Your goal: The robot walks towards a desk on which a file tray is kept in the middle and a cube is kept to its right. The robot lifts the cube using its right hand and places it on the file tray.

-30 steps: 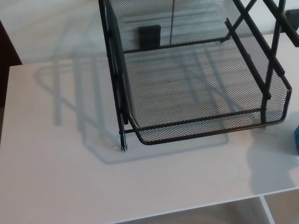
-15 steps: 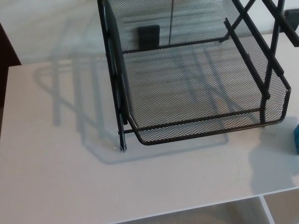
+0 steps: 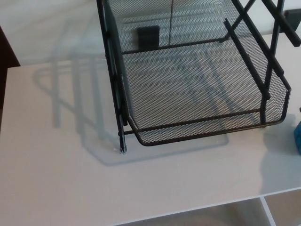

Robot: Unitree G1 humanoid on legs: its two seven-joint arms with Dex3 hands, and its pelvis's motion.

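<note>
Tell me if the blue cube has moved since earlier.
No. The cube keeps its place beside the tray's right corner; only the camera shifted slightly.

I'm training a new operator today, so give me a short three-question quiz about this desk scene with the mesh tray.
1. True or false: the blue cube lies inside the file tray.
2. Where does the blue cube show? A) at the picture's left edge B) at the picture's right edge C) under the file tray
3. How many robot hands are in view?
Key: 1 false; 2 B; 3 zero.
</note>
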